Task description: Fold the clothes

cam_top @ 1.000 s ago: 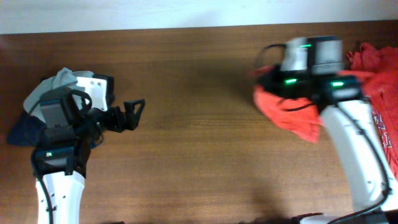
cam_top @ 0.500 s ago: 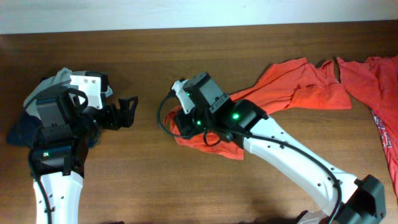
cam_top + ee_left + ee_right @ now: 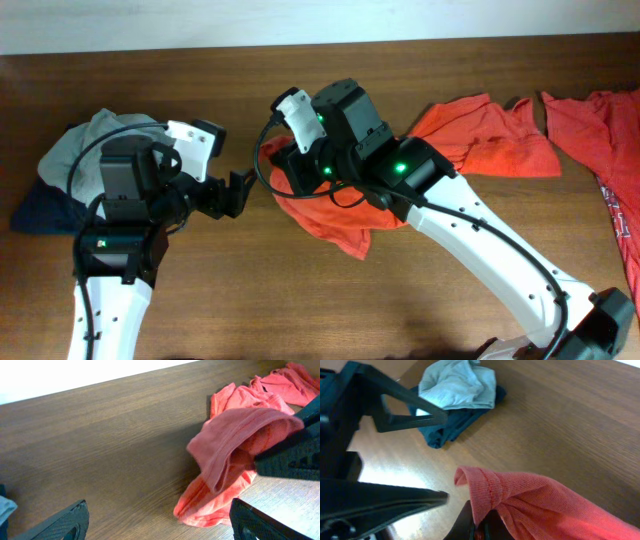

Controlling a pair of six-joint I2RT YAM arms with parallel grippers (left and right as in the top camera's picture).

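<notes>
- My right hand (image 3: 283, 180) is clamped shut on a bunched fold of the red shirt (image 3: 335, 222), out over the middle of the counter (image 3: 300, 90).
- From my right wrist I see the cloth pinched tight low in the view, with a rolled hem sticking up just past my fingertips.
- That gathered end is lifted and hangs from my right hand. Its lower edge sags down onto the wood.
- The rest of the shirt trails off to my right and lies rumpled but mostly flat on the counter.
- My left hand (image 3: 238, 195) is wide open, with nothing between its fingers.
- It points straight at the raised fold and sits just beside my right hand, close to the cloth but not touching it.
- From my left wrist, the red fold hangs ahead of my open fingers, with bare wood between us.
- A second red shirt (image 3: 600, 130) is spread at the far right edge of the counter, apart from the first. It has some white print and is partly cut off by the frame.
- Over by my left arm, at the left edge, a grey garment (image 3: 85, 145) sits crumpled on top of a navy garment (image 3: 35, 212) in a small heap.
</notes>
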